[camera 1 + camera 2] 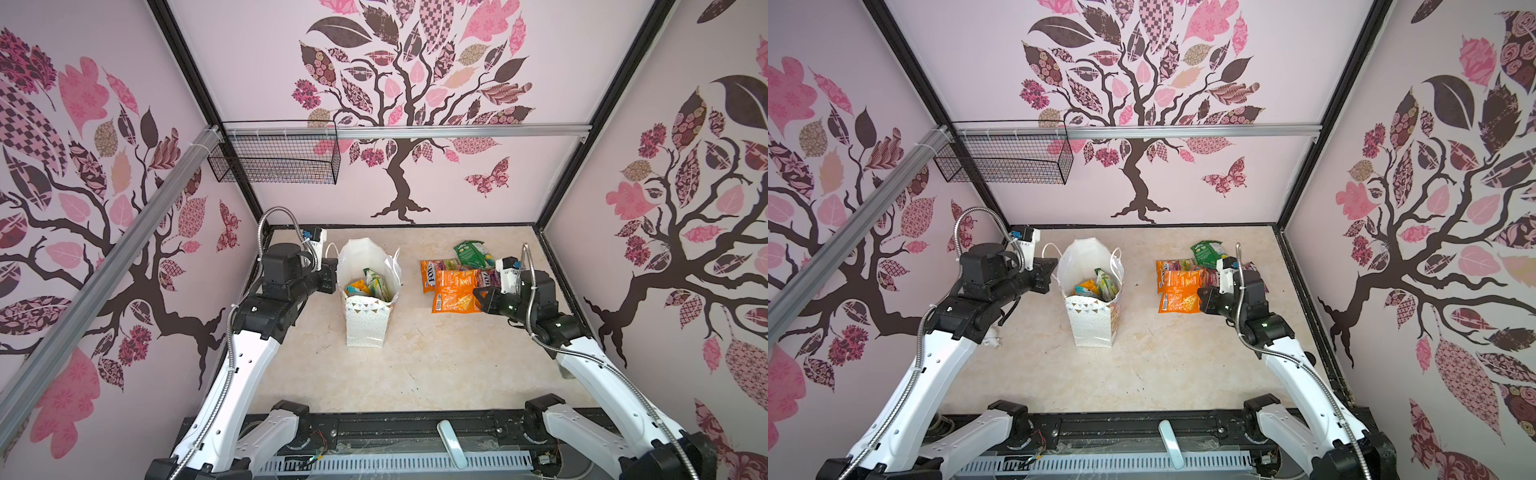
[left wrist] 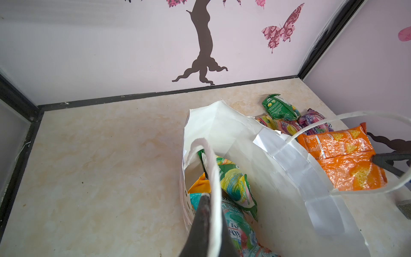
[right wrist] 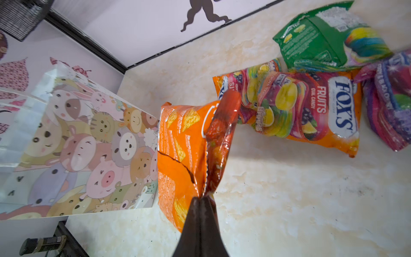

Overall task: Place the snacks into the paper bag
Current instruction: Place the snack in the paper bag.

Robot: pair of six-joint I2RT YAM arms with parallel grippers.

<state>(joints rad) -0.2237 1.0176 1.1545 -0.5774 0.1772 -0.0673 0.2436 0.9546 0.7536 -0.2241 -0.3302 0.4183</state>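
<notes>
In both top views the upright, bunting-printed white paper bag (image 1: 368, 322) is standing left of centre on the beige marbled surface (image 1: 415, 365), holding a few glossy pouches (image 1: 370, 286). The other snack pouches (image 1: 453, 274) are lying clustered to its right. The left gripper (image 1: 331, 275) is meeting the bag's left rim, and the right gripper (image 1: 482, 297) is meeting the near orange chip pouch (image 1: 455, 303).

In the left wrist view, the left gripper is clamping closed on the white string handle (image 2: 211, 169), holding the mouth open.

In the right wrist view, the right gripper is pinching the orange chip pouch's crimped end, jaws closed. The FOX'S fruit pouch (image 3: 311, 106), green pouch (image 3: 315, 44) and purple pouch (image 3: 391, 100) are lying beyond it.

That slick seam could slip out mid-carry. A swinging pouch could also snag the rim and tip the light bag.
</notes>
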